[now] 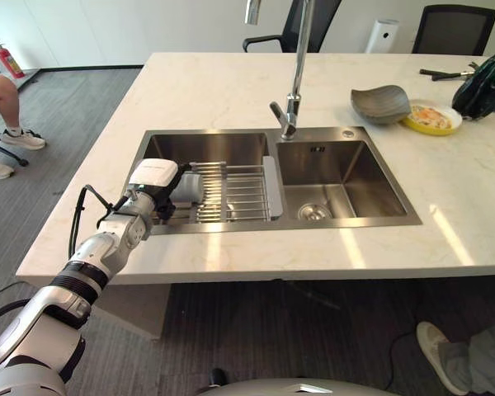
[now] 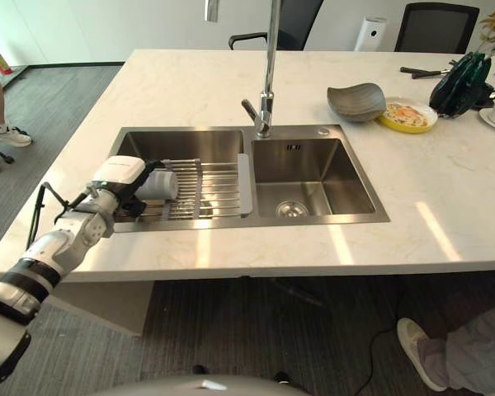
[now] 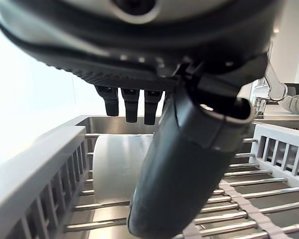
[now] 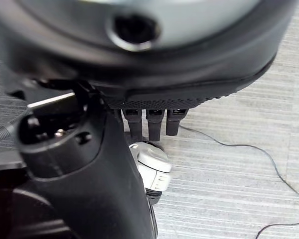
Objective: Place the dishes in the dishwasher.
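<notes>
Grey cup (image 1: pixel 187 188) lies sideways on the sink rack (image 1: pixel 241 194); left hand (image 1: pixel 153 191) reaches it, fingers (image 3: pixel 130 103) straight, grasping nothing yet — wrap squarely before lifting.

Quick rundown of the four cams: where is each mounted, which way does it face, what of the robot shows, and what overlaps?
Left eye view: on the head, looking down at the sink and counter; left arm comes in lower left, left hand at the cup on the rack.
Right eye view: same scene from slightly to the side; same arm, bowl and plate far right.
Left wrist view: along the left hand, fingers over the cup and rack.
Right wrist view: along the right hand, facing the floor.
Shared: cup and rack appear in both eyes and the left wrist.
</notes>
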Controlling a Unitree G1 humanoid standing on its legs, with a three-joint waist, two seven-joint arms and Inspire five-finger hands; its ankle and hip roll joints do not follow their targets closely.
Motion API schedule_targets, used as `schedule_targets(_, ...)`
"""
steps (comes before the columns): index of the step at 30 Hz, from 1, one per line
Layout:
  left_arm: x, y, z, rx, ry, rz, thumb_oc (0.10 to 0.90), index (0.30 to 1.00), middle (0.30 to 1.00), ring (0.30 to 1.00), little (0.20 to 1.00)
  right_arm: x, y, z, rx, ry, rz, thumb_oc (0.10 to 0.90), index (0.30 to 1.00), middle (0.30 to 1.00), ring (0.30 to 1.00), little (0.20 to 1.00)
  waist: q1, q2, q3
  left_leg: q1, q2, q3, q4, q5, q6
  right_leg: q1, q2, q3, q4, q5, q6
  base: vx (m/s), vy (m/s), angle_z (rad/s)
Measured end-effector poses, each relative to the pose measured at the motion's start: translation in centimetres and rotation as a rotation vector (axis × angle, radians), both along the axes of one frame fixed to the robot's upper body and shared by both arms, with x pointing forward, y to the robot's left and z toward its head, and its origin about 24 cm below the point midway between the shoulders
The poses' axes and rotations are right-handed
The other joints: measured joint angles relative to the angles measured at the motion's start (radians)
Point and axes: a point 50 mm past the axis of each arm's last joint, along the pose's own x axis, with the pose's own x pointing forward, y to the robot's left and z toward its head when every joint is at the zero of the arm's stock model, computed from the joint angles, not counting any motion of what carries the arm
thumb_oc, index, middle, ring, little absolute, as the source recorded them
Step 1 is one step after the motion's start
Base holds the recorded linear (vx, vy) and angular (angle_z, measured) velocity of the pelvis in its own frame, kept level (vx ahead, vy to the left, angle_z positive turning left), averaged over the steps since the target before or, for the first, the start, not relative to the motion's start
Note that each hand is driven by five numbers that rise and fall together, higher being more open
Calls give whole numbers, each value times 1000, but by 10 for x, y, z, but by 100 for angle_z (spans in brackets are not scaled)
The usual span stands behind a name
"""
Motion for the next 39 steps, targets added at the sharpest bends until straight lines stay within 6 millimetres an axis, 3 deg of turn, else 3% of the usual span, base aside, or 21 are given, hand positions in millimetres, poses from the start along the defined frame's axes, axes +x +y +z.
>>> schedule_targets(6,2,3,-8,92,19,10,800,900,900,900,900,-3,-2,0,-20,3,-7,800,900,900,900,900,-2,-4,3,-6,0,9,0,0,0,-9,0,4,0,0,1,0,0,0)
schedule_targets(19,11,0,-10,108,23,23,800,900,900,900,900,0,-3,0,-39,-9,-11,800,900,900,900,900,-15,-5,22,-9,2,26,0,0,0,-21,0,18,0,1,4,4,12,-3)
schedule_targets(25,38,-3,-4,139,48,127,800,900,900,900,900,12,-6,-1,-54,-15,-6,800,900,900,900,900,-26,-2,30,-12,4,39,0,-2,-2,-32,0,22,1,5,9,-3,15,-6)
schedule_targets(29,45,3,1,151,79,189,800,900,900,900,900,15,-7,-2,-64,-7,-5,800,900,900,900,900,-34,5,27,-16,9,51,0,-3,-4,-45,1,21,2,14,6,-31,-13,-14)
schedule_targets(30,46,2,1,147,86,194,800,900,900,900,900,15,-8,-2,-69,-1,-6,800,900,900,900,900,-35,7,26,-16,9,51,0,-3,-4,-46,2,21,2,15,4,34,-16,0)
schedule_targets(31,40,-8,-17,-62,61,217,800,900,900,900,900,19,-1,-1,-75,-19,20,800,900,900,900,900,-14,10,47,3,7,10,2,-14,-5,-12,-3,-35,3,0,35,0,-6,-22)
schedule_targets(32,18,-20,-44,-475,-58,315,584,575,575,575,575,18,-12,3,-85,-17,52,800,900,900,900,900,-9,35,12,45,7,-27,22,-52,-12,-14,-25,-9,52,-13,0,117,99,-31)
schedule_targets(33,10,-18,-54,-324,1,278,565,547,547,547,547,27,-17,1,-80,24,99,800,900,900,900,900,-30,28,-9,-1,9,-30,58,-80,-7,-65,-36,-5,123,-58,10,-39,16,4)
schedule_targets(34,20,-40,-61,-158,117,174,400,300,300,300,300,18,-18,0,-65,60,111,800,900,900,900,900,-5,31,-29,-22,4,-32,55,-77,-7,-77,-46,-33,150,-79,23,-3,18,32)
schedule_targets(35,30,-65,-53,-39,112,60,400,300,300,300,300,11,-18,0,-69,61,76,800,900,900,900,900,23,26,-34,-10,-4,-30,31,-56,-5,-96,-54,-33,162,-83,26,-5,30,37)
schedule_targets(36,39,-67,-40,55,106,10,400,300,300,300,300,10,-19,0,-73,61,62,800,900,900,900,900,31,23,-39,-23,-9,-25,19,-40,2,-119,-54,-30,183,-81,23,-5,32,-12)
schedule_targets(39,57,-40,-8,140,147,110,400,300,300,300,300,21,-23,0,-116,30,23,800,900,900,900,900,-23,12,-31,-25,-12,-6,12,-32,6,-130,-60,-17,180,-70,35,-22,19,-17)
